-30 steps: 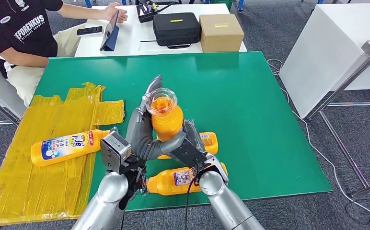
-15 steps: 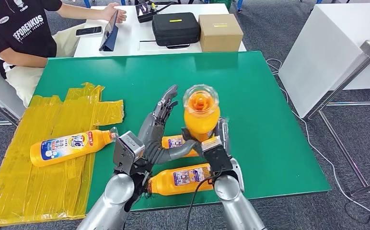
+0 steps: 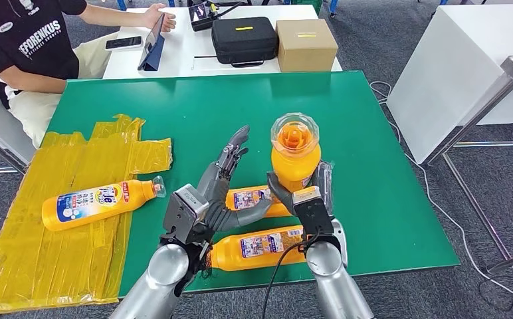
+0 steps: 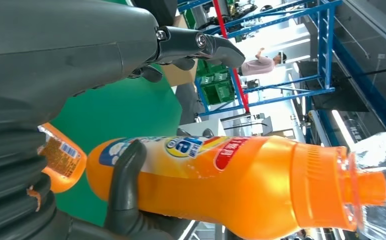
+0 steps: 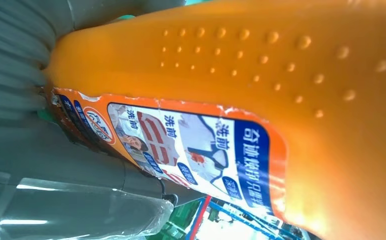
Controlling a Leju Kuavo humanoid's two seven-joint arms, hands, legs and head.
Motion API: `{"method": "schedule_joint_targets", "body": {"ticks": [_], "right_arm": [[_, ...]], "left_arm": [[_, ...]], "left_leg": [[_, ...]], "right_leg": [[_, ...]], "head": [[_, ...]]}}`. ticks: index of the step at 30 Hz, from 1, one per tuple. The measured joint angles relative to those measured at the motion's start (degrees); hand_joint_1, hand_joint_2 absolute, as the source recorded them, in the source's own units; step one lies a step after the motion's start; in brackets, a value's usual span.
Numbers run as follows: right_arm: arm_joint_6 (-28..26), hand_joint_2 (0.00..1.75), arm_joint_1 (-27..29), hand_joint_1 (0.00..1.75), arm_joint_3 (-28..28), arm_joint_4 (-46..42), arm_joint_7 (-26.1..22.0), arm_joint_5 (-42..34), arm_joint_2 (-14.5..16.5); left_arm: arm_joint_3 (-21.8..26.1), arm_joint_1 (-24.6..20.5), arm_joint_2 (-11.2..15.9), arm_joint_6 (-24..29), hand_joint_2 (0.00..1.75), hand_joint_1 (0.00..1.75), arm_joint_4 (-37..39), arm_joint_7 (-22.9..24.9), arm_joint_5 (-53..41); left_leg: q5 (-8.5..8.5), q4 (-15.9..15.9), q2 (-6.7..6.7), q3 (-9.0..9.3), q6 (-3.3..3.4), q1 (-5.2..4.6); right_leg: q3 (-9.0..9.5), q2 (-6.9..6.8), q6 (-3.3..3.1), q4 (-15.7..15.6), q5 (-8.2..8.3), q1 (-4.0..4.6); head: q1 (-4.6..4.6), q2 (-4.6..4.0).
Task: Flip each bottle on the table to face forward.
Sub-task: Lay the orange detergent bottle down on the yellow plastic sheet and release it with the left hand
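The right robot hand [image 3: 310,199], low in the centre of the head view, is clamped around the lower body of an orange bottle [image 3: 294,156], holding it upright above the green surface [image 3: 373,173] with its clear cap toward the camera. The left robot hand [image 3: 224,189], just left of it, holds nothing, fingers spread and stretched up the frame. Two more bottles [image 3: 257,247] lie under the hands, and a fourth bottle [image 3: 98,203] lies on yellow plastic sheeting [image 3: 54,266] at lower left.
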Motion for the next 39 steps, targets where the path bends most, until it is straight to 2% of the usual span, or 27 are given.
{"method": "schedule_joint_targets", "body": {"ticks": [8, 24, 39], "right_arm": [[0.5, 1.75, 0.2, 1.75, 0.4, 0.6, -0.3, -0.1, 0.2], [1.6, 1.75, -2.4, 1.75, 12.8, 11.4, -1.6, 1.3, 1.0], [1.4, 1.75, -5.1, 1.75, 16.5, 17.2, -1.3, -0.4, 1.3]], "left_arm": [[0.3, 1.4, 0.0, 0.7, 1.75, 0.0, 0.1, -0.1, -0.9], [1.2, 3.5, 0.0, 2.3, 1.75, 0.0, -2.1, -1.1, -1.5], [2.9, 4.4, 0.8, 2.9, 1.75, 0.0, -2.2, -1.6, 0.2]], "left_leg": [[0.0, 0.0, -0.02, -0.01, 0.0, 0.0], [0.01, 0.0, -0.05, -0.05, 0.0, 0.01], [0.01, 0.0, -0.04, -0.04, 0.0, 0.01]], "right_leg": [[0.02, 0.0, 0.0, 0.0, 0.0, 0.0], [0.0, -0.03, -0.02, 0.0, -0.02, 0.02], [-0.01, -0.03, -0.01, 0.0, -0.01, 0.01]], "head": [[0.0, 0.0], [0.0, 0.0], [-0.01, 0.0]]}}
